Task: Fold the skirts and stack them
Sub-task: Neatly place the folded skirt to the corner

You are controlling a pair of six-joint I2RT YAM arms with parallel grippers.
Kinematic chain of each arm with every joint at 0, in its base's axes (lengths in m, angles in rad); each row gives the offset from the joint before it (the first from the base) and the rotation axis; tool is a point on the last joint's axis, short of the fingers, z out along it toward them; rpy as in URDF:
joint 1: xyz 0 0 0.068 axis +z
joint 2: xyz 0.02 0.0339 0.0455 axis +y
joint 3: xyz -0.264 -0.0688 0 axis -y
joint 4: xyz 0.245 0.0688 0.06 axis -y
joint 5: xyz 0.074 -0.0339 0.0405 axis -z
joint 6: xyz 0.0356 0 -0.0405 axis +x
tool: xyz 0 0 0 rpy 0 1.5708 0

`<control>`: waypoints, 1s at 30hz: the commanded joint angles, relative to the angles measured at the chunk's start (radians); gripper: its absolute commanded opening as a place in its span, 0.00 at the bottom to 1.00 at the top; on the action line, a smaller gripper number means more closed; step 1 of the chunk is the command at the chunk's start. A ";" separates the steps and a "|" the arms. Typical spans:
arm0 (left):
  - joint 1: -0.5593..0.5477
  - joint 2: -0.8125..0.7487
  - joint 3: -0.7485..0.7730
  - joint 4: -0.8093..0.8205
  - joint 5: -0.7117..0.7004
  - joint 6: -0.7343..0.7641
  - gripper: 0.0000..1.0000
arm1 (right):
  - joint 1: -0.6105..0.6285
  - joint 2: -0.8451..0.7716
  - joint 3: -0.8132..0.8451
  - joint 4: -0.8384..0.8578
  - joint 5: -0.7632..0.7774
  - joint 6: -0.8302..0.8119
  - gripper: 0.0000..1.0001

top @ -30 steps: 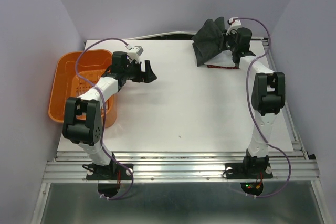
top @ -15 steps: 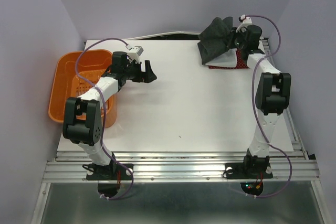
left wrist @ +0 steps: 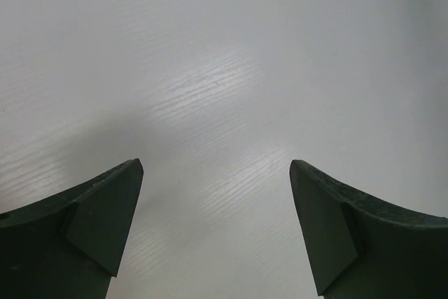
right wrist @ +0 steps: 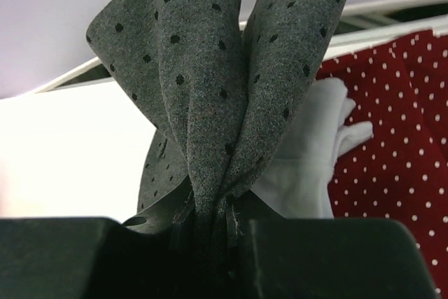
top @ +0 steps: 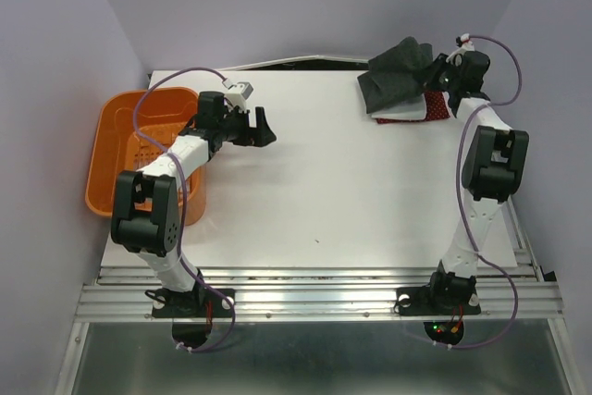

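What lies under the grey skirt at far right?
A red dotted skirt and a white skirt peek out beneath the grey skirt; the rest of both is covered.

left arm (top: 176,159) bent; left tool (left wrist: 213,173) spread wide | right arm (top: 485,150) outstretched; right tool (right wrist: 210,227) pinching grey skirt (right wrist: 203,96)

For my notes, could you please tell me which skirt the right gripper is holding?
The dark grey dotted skirt: it is pinched in the right gripper, while the red skirt and the white skirt lie free.

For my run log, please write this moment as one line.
right gripper: shut on grey skirt, lifted | left gripper: open, empty | red skirt, white skirt: together at far right
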 commanded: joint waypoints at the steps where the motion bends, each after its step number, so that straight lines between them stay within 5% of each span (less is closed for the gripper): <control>1: -0.002 0.009 0.045 -0.010 0.020 0.025 0.99 | -0.053 0.023 -0.020 0.088 -0.060 0.142 0.01; 8: -0.002 0.017 0.064 -0.027 0.032 0.033 0.99 | -0.090 0.055 -0.113 0.177 -0.086 0.210 0.06; 22: -0.002 -0.025 0.090 -0.090 0.005 0.068 0.99 | -0.099 0.044 -0.042 0.065 0.042 0.061 0.87; 26: -0.002 -0.069 0.093 -0.098 -0.041 0.091 0.99 | -0.099 0.003 -0.022 0.013 0.171 -0.035 0.99; 30: -0.002 -0.118 0.094 -0.102 -0.083 0.115 0.99 | -0.099 -0.032 -0.002 -0.016 0.214 -0.132 1.00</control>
